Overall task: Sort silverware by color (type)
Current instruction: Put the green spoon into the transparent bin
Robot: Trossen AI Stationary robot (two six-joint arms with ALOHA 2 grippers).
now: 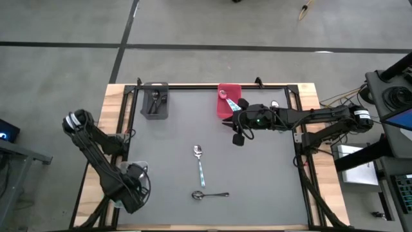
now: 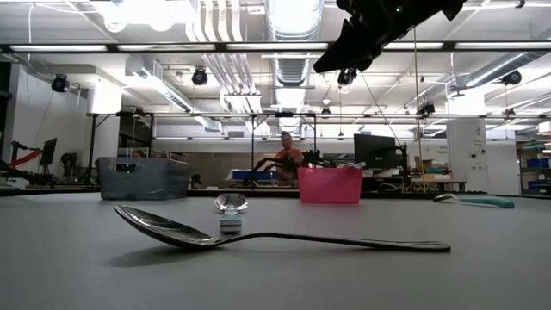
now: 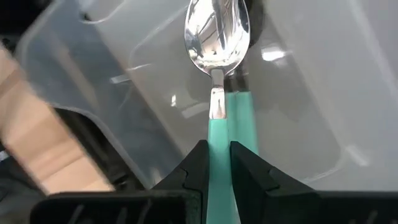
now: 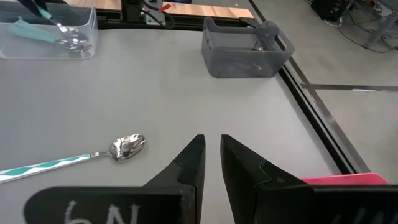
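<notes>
1. Grey surface (image 1: 257,180), pale wood edging.
2. Grey bin (image 1: 154,103); red bin (image 1: 226,106); clear bin (image 4: 46,38).
3. Spoon (image 1: 200,164): shiny bowl, teal-and-white striped handle.
4. Dark spoon (image 1: 210,194).
5. Held spoon (image 3: 219,74): plain teal handle.

The bench (image 1: 264,187) lies mostly bare. Only two spoons break its middle: a striped-handled spoon (image 1: 200,165) at centre and a dark spoon (image 1: 210,194) just beside it toward six o'clock. At twelve o'clock the grey bin (image 1: 154,101) and red bin (image 1: 226,103) line the far edge. A clear bin (image 4: 48,38) fills the seven o'clock corner.
</notes>
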